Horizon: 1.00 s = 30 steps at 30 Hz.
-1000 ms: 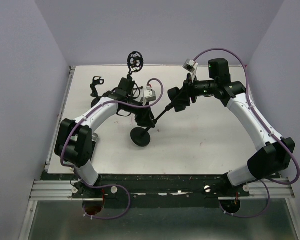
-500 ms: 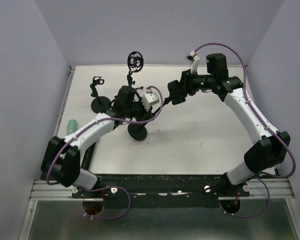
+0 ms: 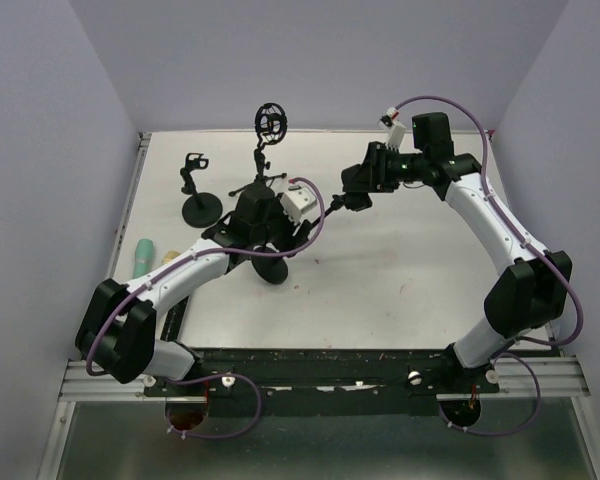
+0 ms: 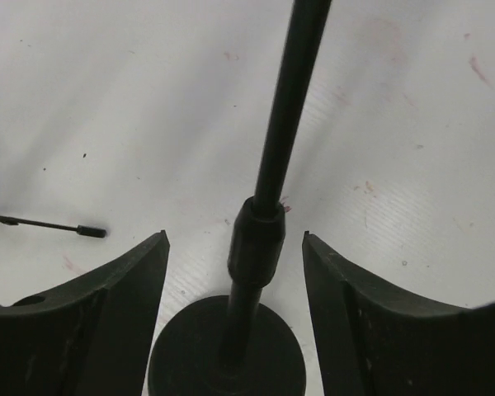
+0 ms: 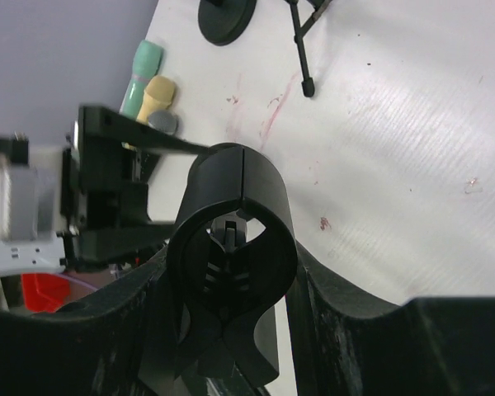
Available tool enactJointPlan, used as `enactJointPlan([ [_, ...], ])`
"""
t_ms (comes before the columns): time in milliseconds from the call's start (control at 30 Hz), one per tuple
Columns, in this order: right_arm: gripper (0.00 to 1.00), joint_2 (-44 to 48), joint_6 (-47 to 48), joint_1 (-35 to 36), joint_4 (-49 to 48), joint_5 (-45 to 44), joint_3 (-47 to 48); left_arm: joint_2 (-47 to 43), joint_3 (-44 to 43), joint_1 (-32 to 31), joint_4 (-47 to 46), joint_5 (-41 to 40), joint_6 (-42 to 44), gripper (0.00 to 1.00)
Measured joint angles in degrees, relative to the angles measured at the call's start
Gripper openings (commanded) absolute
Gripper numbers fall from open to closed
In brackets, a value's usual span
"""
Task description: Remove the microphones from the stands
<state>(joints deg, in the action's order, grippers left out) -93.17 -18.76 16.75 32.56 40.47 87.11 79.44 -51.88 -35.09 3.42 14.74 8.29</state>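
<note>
The stand is a black pole (image 4: 285,107) on a round base (image 3: 270,270), leaning toward the right. My left gripper (image 4: 233,241) is open around the pole about midway up, with a gap on both sides. At the pole's top, my right gripper (image 5: 231,272) is shut on the stand's black clip (image 5: 235,206), also visible from above (image 3: 358,195). I can see through the clip, and nothing sits in it. Separate teal, yellow and grey-headed sticks, seemingly microphones, lie at the table's left edge (image 5: 153,82).
A small stand with a round base (image 3: 200,208) is at the back left. A tripod stand with a ring mount (image 3: 270,120) rises behind my left gripper, and one of its legs (image 4: 66,226) reaches out near that gripper. Purple walls close in the white table (image 3: 400,270).
My left arm's elbow has swung toward the near edge, uncovering the teal stick, and its gripper now sits about midway up the pole. The right wrist rolled, keeping hold of the clip.
</note>
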Motion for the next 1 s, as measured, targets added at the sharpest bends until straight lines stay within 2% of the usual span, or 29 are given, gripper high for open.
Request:
enactJointPlan([
  [200,0.01,2.86,7.78,-0.59,-2.03,6.58,-3.72,1.97,-8.31,11.47,9.77,24.02,6.34,0.7],
  [333,0.01,4.79,13.35,-0.55,-3.13,9.68,-5.49,6.8,-15.78,12.87,19.39,34.49,15.54,0.66],
  [467,0.01,6.36,17.88,-0.31,-3.54,11.76,-6.88,13.25,-21.05,12.11,29.57,41.27,23.71,0.62],
  [500,0.01,6.58,18.47,-0.31,-3.56,12.02,-7.04,14.51,-21.42,11.74,31.26,41.97,25.24,0.56],
  [567,0.01,6.82,19.5,-0.31,-3.78,12.61,-7.21,16.2,-21.27,10.82,33.83,42.53,27.15,0.39],
  [600,0.01,6.93,19.78,-0.31,-3.98,12.81,-7.3,17.0,-21.18,10.03,35.3,42.64,27.63,0.26],
  [633,0.01,7.06,19.93,-0.31,-4.15,13.07,-7.48,17.33,-21.18,9.7,35.58,42.58,28.28,0.07],
  [667,0.01,7.26,19.91,-0.28,-4.17,13.44,-7.65,17.59,-21.2,9.38,35.43,42.32,28.63,0.0],
  [833,0.0,8.09,18.03,-0.2,-4.52,12.61,-7.82,17.4,-21.4,8.83,34.8,41.42,25.31,0.0],
  [900,0.0,8.09,14.62,-0.2,-5.29,10.01,-7.82,15.17,-18.56,8.39,28.74,37.77,19.78,0.0],
  [1000,0.0,7.54,7.37,-0.2,-5.73,5.42,-7.82,5.77,-8.59,4.83,14.32,18.62,8.83,0.0],
])
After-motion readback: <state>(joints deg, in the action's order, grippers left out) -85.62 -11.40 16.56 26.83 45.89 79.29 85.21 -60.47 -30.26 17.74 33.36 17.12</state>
